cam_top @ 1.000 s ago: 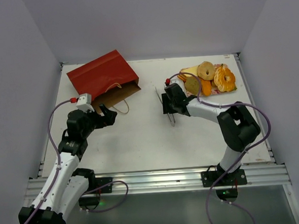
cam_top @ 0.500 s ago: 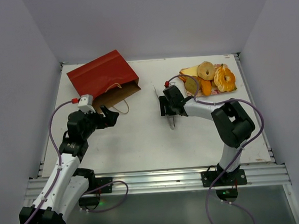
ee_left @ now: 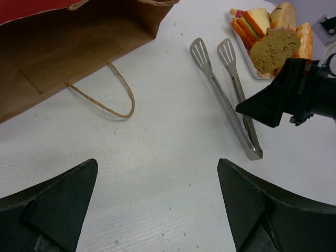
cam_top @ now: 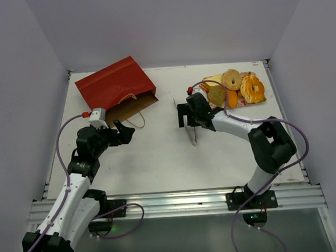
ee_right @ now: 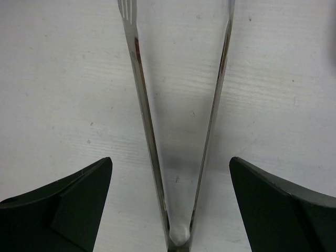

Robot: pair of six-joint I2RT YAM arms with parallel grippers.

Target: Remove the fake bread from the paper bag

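Light even, diffuse, from above; white table (cam_top: 158, 155) bright, evenly exposed. Shadows soft, short. Right wrist view: tongs (ee_right: 143, 105) between right claw (ee_right: 170, 160) fingers (ee_right: 63, 205) carry glare streaks, dark reflections; fingers underexposed, edges soft. Left wrist view: paper bag (ee_left: 73, 47) interior ahead-left of left claw (ee_left: 157, 163) dim; foreground fingers blurred. Top view mildly soft, walls (cam_top: 168, 29) lilac-tinted.

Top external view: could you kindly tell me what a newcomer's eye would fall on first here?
The red paper bag lying flat at the far left stands out first, its brown inside showing. Next comes the bright heap of fake bread at the far right. Between them, metal tongs lie on the table under the open right gripper.
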